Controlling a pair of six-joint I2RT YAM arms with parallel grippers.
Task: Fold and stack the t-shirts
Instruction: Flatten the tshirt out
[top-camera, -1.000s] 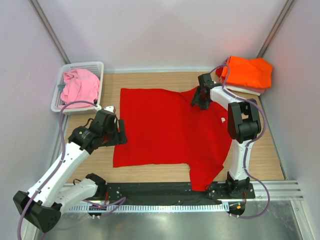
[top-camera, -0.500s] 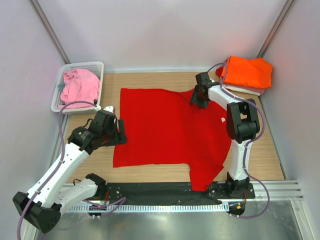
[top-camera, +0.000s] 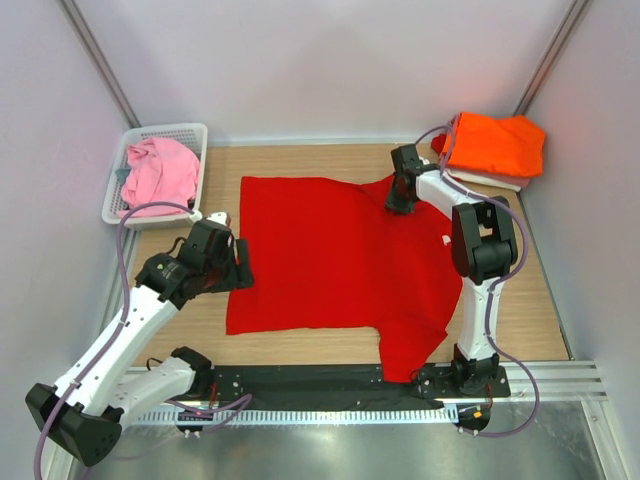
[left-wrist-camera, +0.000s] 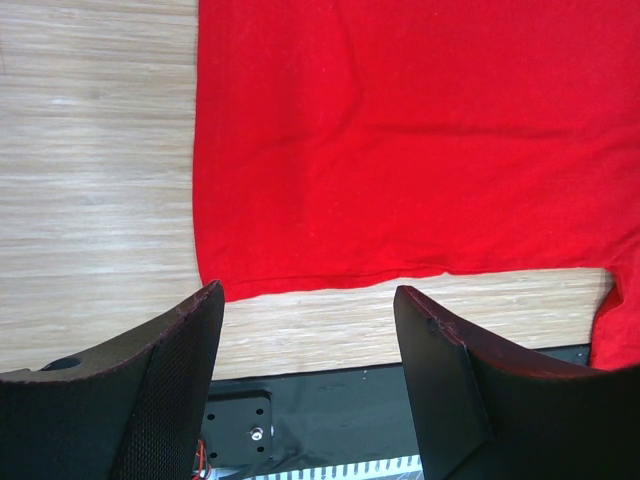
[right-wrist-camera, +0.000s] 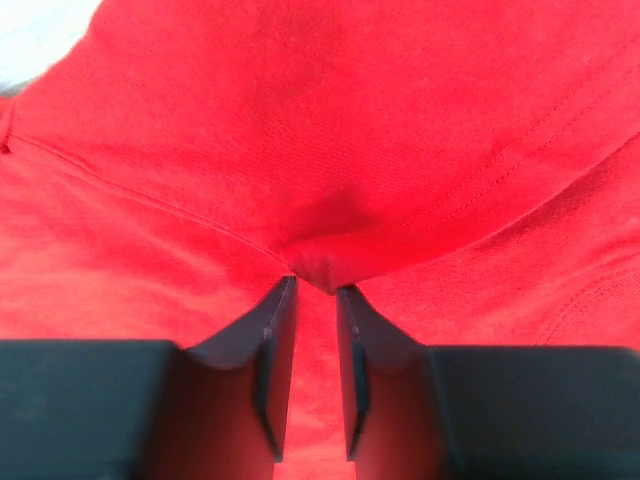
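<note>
The red t-shirt lies spread flat on the wooden table, with a small white mark near its right side. My right gripper is down on the shirt's far right part, near the collar. In the right wrist view its jaws stand narrow, pinching up a small fold of the red cloth. My left gripper hovers open at the shirt's left edge. In the left wrist view its fingers stand wide with only bare table between them, just off the shirt's corner.
An orange t-shirt lies folded on a white one at the back right corner. A pink t-shirt sits crumpled in a white basket at the back left. A black strip runs along the near edge.
My right gripper's jaws have closed in on a fold of the red shirt near the collar. The left arm has not moved.
</note>
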